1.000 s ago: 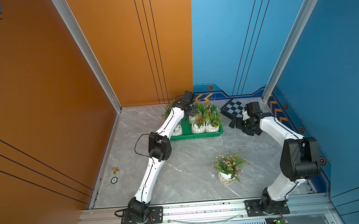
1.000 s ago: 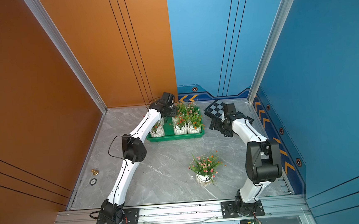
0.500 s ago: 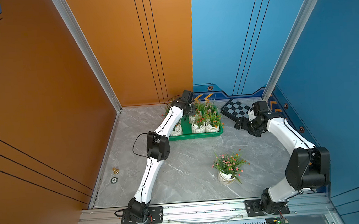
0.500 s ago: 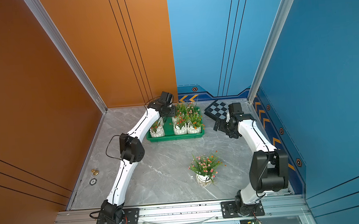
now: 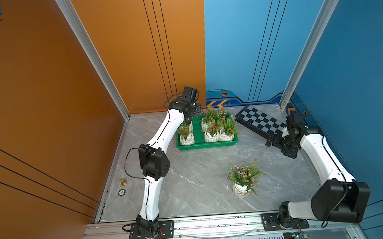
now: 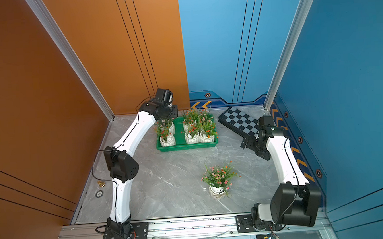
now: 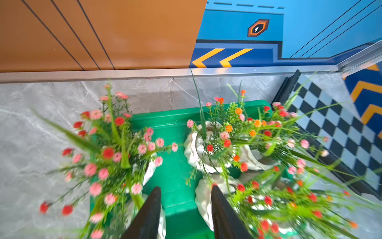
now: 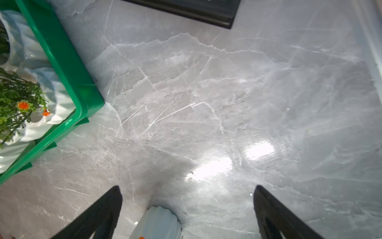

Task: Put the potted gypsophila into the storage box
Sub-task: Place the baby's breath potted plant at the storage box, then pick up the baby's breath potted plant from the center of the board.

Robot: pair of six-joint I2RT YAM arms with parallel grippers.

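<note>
The green storage box (image 5: 207, 145) stands at the back of the marble floor and holds several potted gypsophila (image 5: 212, 132) in white ribbed pots. One more potted gypsophila (image 5: 244, 182) with pink flowers stands alone on the floor in front. My left gripper (image 7: 186, 187) hangs over the box's back left part, open, with only the green box floor (image 7: 175, 171) between its fingers and pots on either side. My right gripper (image 8: 187, 186) is wide open above bare floor, right of the box (image 8: 62, 62). A white pot's edge (image 8: 157, 223) shows low between its fingers, untouched.
A black-and-grey chequered board (image 5: 260, 122) lies at the back right, just behind my right gripper (image 5: 278, 149). A small brass piece (image 5: 123, 182) and a round disc (image 5: 121, 192) sit by the left wall. The back wall stands close behind the box.
My right arm has drawn back from the box toward the right wall, still wide open. My left gripper has risen higher over the box's back left and its jaws have spread wider.
</note>
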